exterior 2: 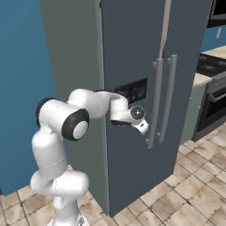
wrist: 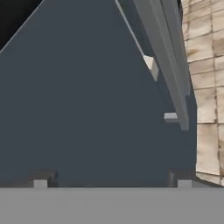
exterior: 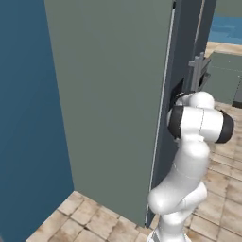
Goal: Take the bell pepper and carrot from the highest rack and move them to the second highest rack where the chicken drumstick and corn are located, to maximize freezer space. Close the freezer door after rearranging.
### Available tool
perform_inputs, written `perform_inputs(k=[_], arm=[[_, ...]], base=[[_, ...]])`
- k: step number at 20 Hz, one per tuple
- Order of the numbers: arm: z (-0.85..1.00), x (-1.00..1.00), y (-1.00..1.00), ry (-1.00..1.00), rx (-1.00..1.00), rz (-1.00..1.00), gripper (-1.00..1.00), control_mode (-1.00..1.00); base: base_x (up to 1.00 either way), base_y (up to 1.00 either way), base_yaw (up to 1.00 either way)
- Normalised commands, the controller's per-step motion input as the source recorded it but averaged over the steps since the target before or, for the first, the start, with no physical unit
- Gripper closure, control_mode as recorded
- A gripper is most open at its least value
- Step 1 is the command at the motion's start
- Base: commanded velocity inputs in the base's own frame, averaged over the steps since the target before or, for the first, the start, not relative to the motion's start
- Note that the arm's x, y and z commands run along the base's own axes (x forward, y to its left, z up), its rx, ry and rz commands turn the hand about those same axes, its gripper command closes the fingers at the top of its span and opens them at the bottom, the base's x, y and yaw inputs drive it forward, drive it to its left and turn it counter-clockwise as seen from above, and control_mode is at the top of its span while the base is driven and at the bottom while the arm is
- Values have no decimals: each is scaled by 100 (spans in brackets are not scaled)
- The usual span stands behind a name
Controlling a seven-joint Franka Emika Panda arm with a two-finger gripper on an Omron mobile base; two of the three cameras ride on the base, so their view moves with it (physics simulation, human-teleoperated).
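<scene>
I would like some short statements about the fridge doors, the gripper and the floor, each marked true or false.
1. The freezer door is closed. True.
2. The gripper holds a carrot. False: its jaws are open and hold nothing.
3. The gripper is near the door handles. True.
4. The floor is plain blue carpet. False: it is beige tile.
5. An oven stands to the right of the fridge in the right base view. True.
</scene>
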Motion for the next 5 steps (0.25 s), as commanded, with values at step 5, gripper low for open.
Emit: perform_inputs(k=[5], arm=[[10, -23, 13, -5, 7, 5, -100, -100]], base=[[0, 0, 0]])
